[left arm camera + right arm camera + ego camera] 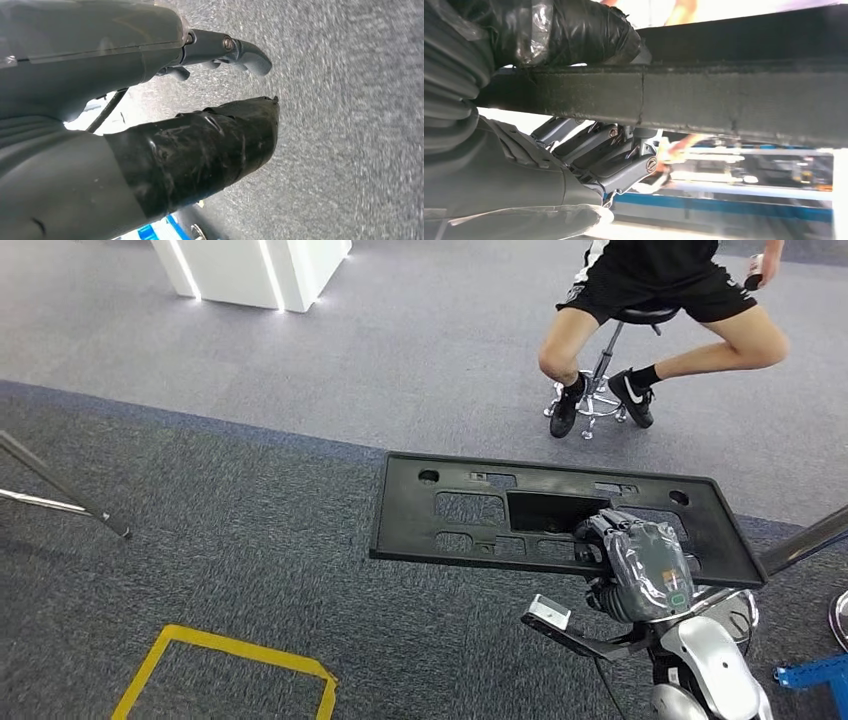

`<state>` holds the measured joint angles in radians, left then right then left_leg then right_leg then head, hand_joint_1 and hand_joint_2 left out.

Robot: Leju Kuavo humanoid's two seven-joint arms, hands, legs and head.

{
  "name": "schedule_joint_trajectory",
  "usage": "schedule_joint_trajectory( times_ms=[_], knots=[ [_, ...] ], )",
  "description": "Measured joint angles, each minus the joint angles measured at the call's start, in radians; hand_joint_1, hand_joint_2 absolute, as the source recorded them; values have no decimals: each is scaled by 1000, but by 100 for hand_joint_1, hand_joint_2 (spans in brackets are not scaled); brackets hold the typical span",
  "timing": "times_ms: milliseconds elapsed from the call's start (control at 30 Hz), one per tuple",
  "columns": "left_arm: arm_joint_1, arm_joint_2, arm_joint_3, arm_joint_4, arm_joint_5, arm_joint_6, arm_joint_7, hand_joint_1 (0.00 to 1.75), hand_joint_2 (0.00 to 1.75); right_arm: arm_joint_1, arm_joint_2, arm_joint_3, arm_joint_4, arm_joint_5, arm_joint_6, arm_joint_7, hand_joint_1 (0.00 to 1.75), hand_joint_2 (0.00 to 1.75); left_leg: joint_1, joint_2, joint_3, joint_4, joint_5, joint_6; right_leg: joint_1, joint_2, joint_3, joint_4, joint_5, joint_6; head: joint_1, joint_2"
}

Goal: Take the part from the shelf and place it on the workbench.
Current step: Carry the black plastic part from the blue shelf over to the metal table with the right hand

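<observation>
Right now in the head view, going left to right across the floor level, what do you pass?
Thin grey metal rod → yellow tape outline on the carpet → flat black plastic panel → right hand gripping its near edge → blue metal piece.

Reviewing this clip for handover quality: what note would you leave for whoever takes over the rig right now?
Right hand: grips the near edge of the black part, thumb on one face and fingers on the other, as the right wrist view shows; the panel is held flat over the carpet.
Left hand: holds nothing, fingers apart, hanging over the floor.
Done: the part is off the shelf and being carried.
Left: reach the workbench and set the part down.
Note: a person on a stool sits ahead.
</observation>
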<state>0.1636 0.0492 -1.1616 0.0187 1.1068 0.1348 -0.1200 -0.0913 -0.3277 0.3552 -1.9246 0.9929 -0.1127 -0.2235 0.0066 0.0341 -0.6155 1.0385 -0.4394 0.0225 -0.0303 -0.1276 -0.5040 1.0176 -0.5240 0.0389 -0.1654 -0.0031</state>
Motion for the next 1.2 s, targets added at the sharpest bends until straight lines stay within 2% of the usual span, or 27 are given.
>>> schedule_joint_trajectory(
  times_ms=[33,100,133,167,200,233,267,300,367,433,500,533,600,633,667,700,733,767,800,833,900,933,1000,1033,1100,1167,1200],
  knots=[
    [1,-2,0,0,-8,2,0,0,0,14,-18,-11,-3,-17,-17,-22,175,175,0,-13,4,-6,2,8,-4,11,3,4,-7,6,0,0],
    [1,-5,0,0,-27,5,4,0,0,59,-66,-56,-8,-61,-66,-88,175,175,1,-38,12,-16,5,25,-8,65,-21,67,-50,9,1,0],
    [1,-8,0,0,-35,6,6,0,0,86,-88,-88,-7,-81,-91,-129,175,175,-1,-51,14,-18,5,30,-7,96,-52,129,-80,6,1,0],
    [0,-9,0,0,-42,7,8,0,0,114,-106,-121,-5,-94,-108,-167,175,175,-4,-65,15,-18,3,35,-3,115,-91,199,-108,3,1,0],
    [0,-10,-1,0,-47,6,9,0,0,141,-119,-157,-2,-101,-119,-201,175,175,-7,-79,16,-17,2,38,0,124,-127,255,-122,1,1,0],
    [1,-11,-1,0,-50,6,7,0,0,165,-128,-187,1,-99,-124,-224,175,175,-10,-93,17,-16,1,40,4,127,-150,281,-116,-2,1,0],
    [1,-12,-1,0,-52,4,5,0,0,184,-134,-214,4,-95,-126,-240,175,175,-13,-107,19,-14,-1,41,6,130,-154,266,-90,-7,1,0],
    [2,-12,-1,0,-54,2,2,0,0,198,-138,-237,6,-88,-126,-248,175,175,-14,-120,22,-12,-3,41,9,136,-140,216,-49,-12,1,0],
    [3,-11,-1,0,-58,-3,-3,0,0,208,-142,-263,7,-78,-120,-248,175,175,-17,-142,23,-4,-9,37,10,174,-93,89,17,-20,1,0],
    [5,-9,-1,0,-59,-6,-11,0,0,205,-144,-275,7,-76,-104,-243,175,175,-18,-160,16,0,-12,30,12,201,-70,32,32,-23,1,0],
    [12,-6,-1,0,-59,-4,-25,0,0,187,-145,-276,6,-72,-71,-226,175,175,-17,-177,9,-1,-11,20,11,187,-64,26,33,-29,1,0],
    [17,-5,-1,0,-59,-2,-33,0,0,171,-144,-271,3,-64,-51,-207,175,175,-18,-169,6,4,-13,15,10,177,-61,22,35,-34,1,0],
    [20,-3,0,0,-59,2,-42,0,0,133,-138,-250,-6,-42,-12,-154,175,175,-21,-116,-18,59,-46,4,6,153,-55,14,38,-45,-1,0],
    [19,-2,1,0,-59,3,-44,0,0,115,-135,-236,-12,-32,2,-130,175,175,-19,-83,-44,114,-76,-1,8,138,-53,13,37,-49,-2,0],
    [17,-1,1,0,-59,3,-44,0,0,100,-132,-221,-18,-25,10,-112,175,175,-16,-62,-77,177,-107,-6,10,123,-52,13,36,-52,-2,0],
    [15,-1,2,0,-60,3,-44,0,0,86,-129,-207,-22,-21,16,-98,175,175,-11,-52,-108,233,-129,-10,12,106,-51,14,34,-53,-2,0],
    [13,-1,2,0,-61,1,-43,0,0,71,-127,-194,-26,-18,20,-87,175,175,-8,-47,-125,264,-134,-12,14,90,-50,14,32,-54,-2,0],
    [12,-1,3,0,-63,-1,-42,0,0,57,-124,-180,-30,-16,24,-72,175,175,-6,-43,-124,259,-121,-13,15,73,-48,14,30,-53,-2,0],
    [12,-1,3,0,-66,-3,-40,0,0,42,-122,-167,-33,-15,28,-55,175,175,-5,-38,-105,222,-95,-12,15,59,-45,14,27,-52,-2,0],
    [11,0,4,0,-70,-5,-37,0,0,27,-120,-156,-38,-14,32,-39,175,175,-6,-24,-68,152,-60,-9,16,44,-41,14,24,-51,-2,0],
    [9,2,6,0,-76,-8,-34,0,0,-1,-119,-142,-44,-13,35,-18,175,175,-13,12,-4,36,-19,3,17,20,-33,13,17,-43,-2,0],
    [9,4,7,0,-78,-10,-33,0,0,-13,-119,-139,-46,-13,36,-13,175,175,-18,22,13,3,-11,10,17,9,-29,12,15,-38,-2,0],
    [8,6,9,0,-79,-11,-32,0,0,-25,-118,-131,-46,-13,36,-11,175,175,-25,10,10,-9,-10,20,16,-11,-23,9,12,-27,-2,0],
    [10,7,10,0,-79,-11,-32,0,0,-30,-118,-127,-47,-13,36,-11,175,175,-23,-2,14,-16,-6,26,14,-11,-20,9,9,-22,-2,0],
    [9,9,12,0,-79,-11,-32,0,0,-36,-117,-122,-48,-14,35,-11,175,175,-17,-24,27,-35,2,37,11,38,-30,43,-19,-15,-2,0],
    [5,11,14,0,-81,-8,-31,0,0,-38,-117,-121,-50,-15,35,-7,175,175,-13,-45,34,-43,7,43,8,105,-81,151,-76,-13,-2,0],
    [3,13,14,0,-81,-6,-31,0,0,-39,-117,-120,-50,-15,35,-2,175,175,-14,-58,34,-42,6,44,7,119,-116,216,-100,-12,-2,0]
  ],
)
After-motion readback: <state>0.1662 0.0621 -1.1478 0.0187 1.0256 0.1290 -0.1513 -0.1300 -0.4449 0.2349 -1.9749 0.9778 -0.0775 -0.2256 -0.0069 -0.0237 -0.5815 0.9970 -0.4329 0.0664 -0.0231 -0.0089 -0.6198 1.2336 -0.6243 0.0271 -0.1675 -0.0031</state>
